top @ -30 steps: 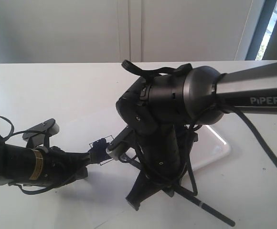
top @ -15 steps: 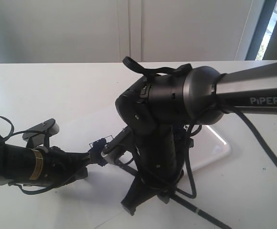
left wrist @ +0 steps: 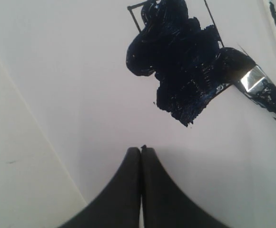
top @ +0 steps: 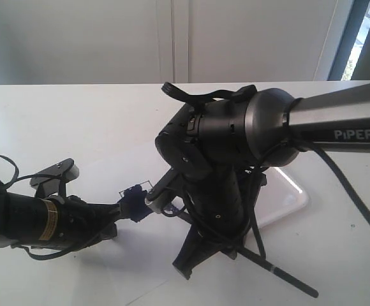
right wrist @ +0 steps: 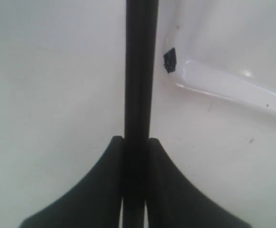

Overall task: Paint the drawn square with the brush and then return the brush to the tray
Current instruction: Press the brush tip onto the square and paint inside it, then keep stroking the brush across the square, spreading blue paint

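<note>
The drawn square [left wrist: 171, 42] is a thin pen outline on white paper, mostly covered by a dark blue-black paint blot that spills past its lower edge. The brush [left wrist: 252, 78] lies with its bristles on the blot's edge. My right gripper [right wrist: 135, 140] is shut on the brush's black handle [right wrist: 139, 71]. In the exterior view the handle end [top: 293, 285] sticks out toward the front right, and the square [top: 136, 207] sits by the left arm's tip. My left gripper [left wrist: 141, 148] is shut and empty, held up above the paper just short of the blot. The tray [top: 287, 197] lies behind the right arm.
The tray's glossy rim [right wrist: 223, 80] carries a small dark paint smear [right wrist: 169, 59]. The paper's edge [left wrist: 33, 118] runs beside the left gripper. The bulky right arm [top: 236, 134] hides much of the table's middle. Black cables [top: 0, 166] trail from the left arm.
The right gripper swung the brush left and then back right across the square, so the handle end is again at the front right. The left arm has stayed still.
</note>
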Robot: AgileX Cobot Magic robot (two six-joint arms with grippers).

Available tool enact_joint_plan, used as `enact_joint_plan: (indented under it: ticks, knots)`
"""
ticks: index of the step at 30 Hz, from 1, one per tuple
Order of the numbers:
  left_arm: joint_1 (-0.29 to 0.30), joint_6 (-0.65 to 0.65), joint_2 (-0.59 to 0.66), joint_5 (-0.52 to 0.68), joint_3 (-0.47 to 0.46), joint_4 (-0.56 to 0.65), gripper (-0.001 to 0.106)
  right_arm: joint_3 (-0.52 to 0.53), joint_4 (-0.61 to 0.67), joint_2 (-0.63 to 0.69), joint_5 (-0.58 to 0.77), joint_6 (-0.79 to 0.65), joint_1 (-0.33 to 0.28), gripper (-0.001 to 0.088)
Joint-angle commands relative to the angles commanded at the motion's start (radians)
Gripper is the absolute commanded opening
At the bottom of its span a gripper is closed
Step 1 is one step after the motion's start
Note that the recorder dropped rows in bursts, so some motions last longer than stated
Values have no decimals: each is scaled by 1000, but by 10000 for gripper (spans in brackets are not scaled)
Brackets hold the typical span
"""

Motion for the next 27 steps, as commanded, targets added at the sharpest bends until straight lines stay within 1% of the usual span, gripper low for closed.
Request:
enact_joint_plan:
  ticks: [4,10,14,17,22,27]
  knots:
    - [0,-4,0,-29,0,0,0,0,29,0,-51,0,0,0]
    - [0,-6,0,-61,0,4,0,-2,27,0,-147,2,0,0]
    - [0,-9,0,-63,0,13,0,-2,25,0,-239,40,0,0]
    - [0,-35,0,-63,0,43,0,-2,23,0,-281,45,0,0]
    - [0,-53,0,-57,0,54,0,-2,12,0,-293,51,-8,0]
    - [0,-59,0,-57,0,70,0,-2,15,0,-310,52,-42,0]
